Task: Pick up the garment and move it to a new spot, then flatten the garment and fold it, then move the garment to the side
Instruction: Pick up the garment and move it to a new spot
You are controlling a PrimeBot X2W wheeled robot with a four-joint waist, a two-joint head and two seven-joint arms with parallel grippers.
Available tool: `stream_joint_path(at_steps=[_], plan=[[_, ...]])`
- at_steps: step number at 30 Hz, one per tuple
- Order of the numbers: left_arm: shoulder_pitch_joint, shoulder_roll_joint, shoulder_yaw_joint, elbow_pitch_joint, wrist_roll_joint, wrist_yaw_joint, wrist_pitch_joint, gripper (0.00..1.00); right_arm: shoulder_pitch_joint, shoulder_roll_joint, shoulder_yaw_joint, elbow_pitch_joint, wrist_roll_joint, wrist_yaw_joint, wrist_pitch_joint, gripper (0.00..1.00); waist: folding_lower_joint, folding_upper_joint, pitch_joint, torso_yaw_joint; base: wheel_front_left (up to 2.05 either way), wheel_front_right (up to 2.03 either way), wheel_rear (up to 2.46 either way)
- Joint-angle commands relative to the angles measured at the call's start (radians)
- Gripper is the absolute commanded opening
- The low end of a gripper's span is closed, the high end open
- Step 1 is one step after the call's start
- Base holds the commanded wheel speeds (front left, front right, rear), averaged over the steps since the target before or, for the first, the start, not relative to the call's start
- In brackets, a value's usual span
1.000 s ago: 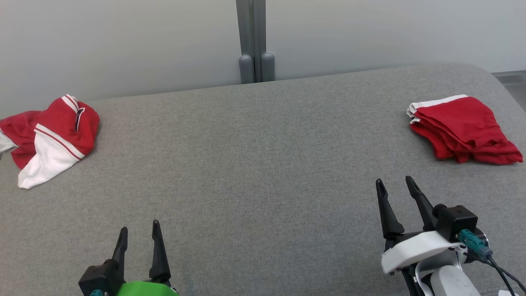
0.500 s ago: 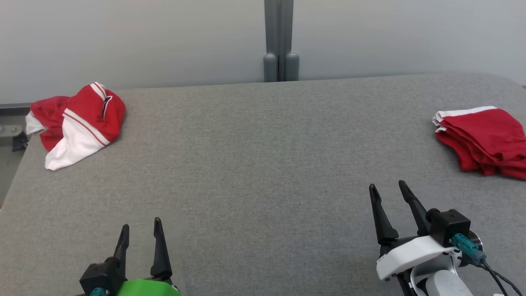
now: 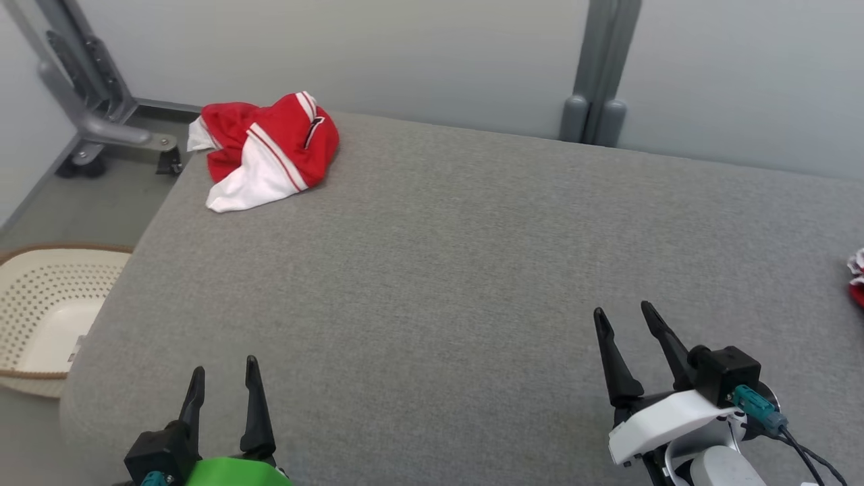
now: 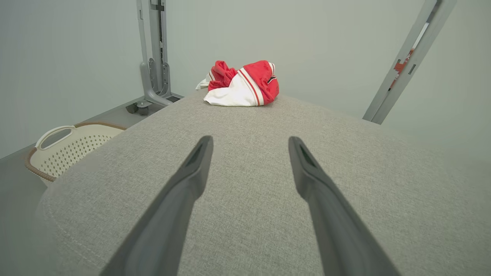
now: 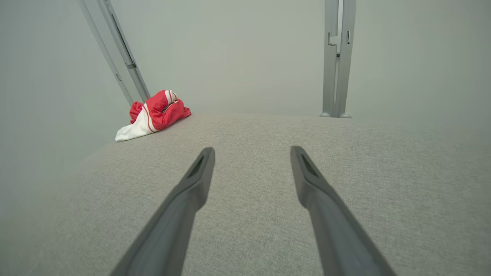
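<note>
Since the crumpled red-and-white garment lies at the upper left of the head view, on the gray desk's corner, well apart from your left tool and right tool, both spread and empty, expect soft, light, floppy cloth; pinch a raised red fold.

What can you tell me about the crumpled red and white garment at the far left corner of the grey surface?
The garment is red with a broad white panel edged by thin red and white stripes, plus a small dark mark near a striped band. The fabric looks soft and thin. It lies bunched in a loose heap, not folded, at the far left corner of the grey cloth-covered surface, touching nothing else.
</note>
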Motion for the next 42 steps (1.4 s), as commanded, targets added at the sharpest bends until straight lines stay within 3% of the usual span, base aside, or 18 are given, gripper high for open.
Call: stream_joint_path(at_steps=[1, 11, 21, 25, 33, 42], plan=[[-0.006, 0.002, 0.006, 0.001, 0.003, -0.005, -0.003, 1.00, -0.005, -0.002, 0.000, 0.004, 0.005, -0.002, -0.001, 1.00, 0.0000, 0.0000, -0.003, 0.106, 0.00, 0.00, 0.00], [0.011, 0.005, 0.014, -0.003, 0.016, -0.012, -0.003, 1.00, -0.007, -0.002, 0.018, 0.014, 0.014, -0.002, -0.002, 1.00, 0.0000, 0.0000, -0.015, 0.196, 0.00, 0.00, 0.00], [0.026, 0.006, 0.026, -0.016, 0.012, -0.017, -0.003, 1.00, 0.003, -0.002, 0.026, 0.003, 0.011, -0.002, -0.003, 1.00, 0.0000, 0.0000, -0.007, 0.200, 0.00, 0.00, 0.00], [-0.006, 0.031, 0.047, -0.028, 0.012, -0.017, -0.003, 1.00, -0.011, -0.002, 0.017, -0.007, -0.009, -0.002, -0.003, 1.00, 0.0000, 0.0000, 0.023, 0.178, 0.00, 0.00, 0.00], [-0.225, 0.162, 0.081, -0.106, 0.053, -0.035, 0.044, 1.00, -0.080, -0.003, -0.037, -0.093, -0.096, -0.002, 0.042, 1.00, 0.0000, 0.0000, 0.171, 0.084, 0.00, 0.00, 0.00], [-0.667, 0.359, 0.070, 0.012, 0.048, -0.136, 0.224, 1.00, -0.142, -0.003, -0.078, -0.320, -0.208, -0.002, 0.134, 1.00, 0.0000, 0.0000, 0.388, -0.061, 0.00, 0.00, 0.00]])
